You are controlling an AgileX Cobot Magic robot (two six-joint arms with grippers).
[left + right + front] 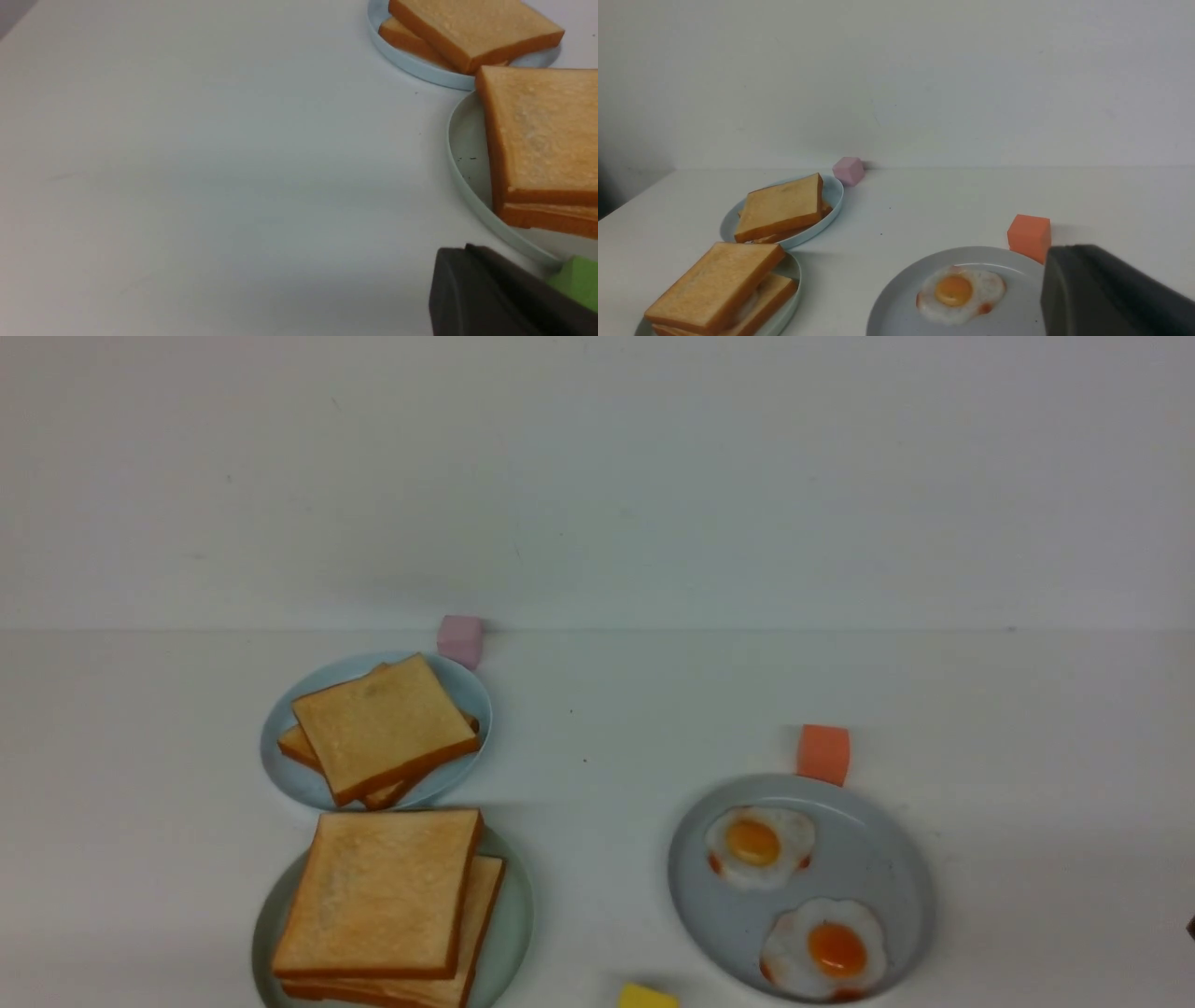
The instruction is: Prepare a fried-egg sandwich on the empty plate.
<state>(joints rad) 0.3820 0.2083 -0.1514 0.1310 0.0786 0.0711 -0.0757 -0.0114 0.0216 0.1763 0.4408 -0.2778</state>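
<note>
The pale mint-green plate [515,917] sits at the front left and holds two square toast slices [383,891] stacked slightly askew. In the right wrist view a pale sliver shows between the two slices [717,284]; the egg itself I cannot make out. My left gripper [467,249] is shut and empty, low over the table just beside the plate's rim [455,154]. The right gripper [1069,249] is shut too, holding nothing, near the grey-blue plate [896,298] and the orange cube [1029,235].
A light-blue plate [467,695] behind the mint one carries a plain toast pile [383,723]. The grey-blue plate [878,859] holds two fried eggs [758,845] [826,947]. Pink [460,639], orange [823,753] and yellow [647,997] cubes lie about; a green block [579,280] is by the left gripper.
</note>
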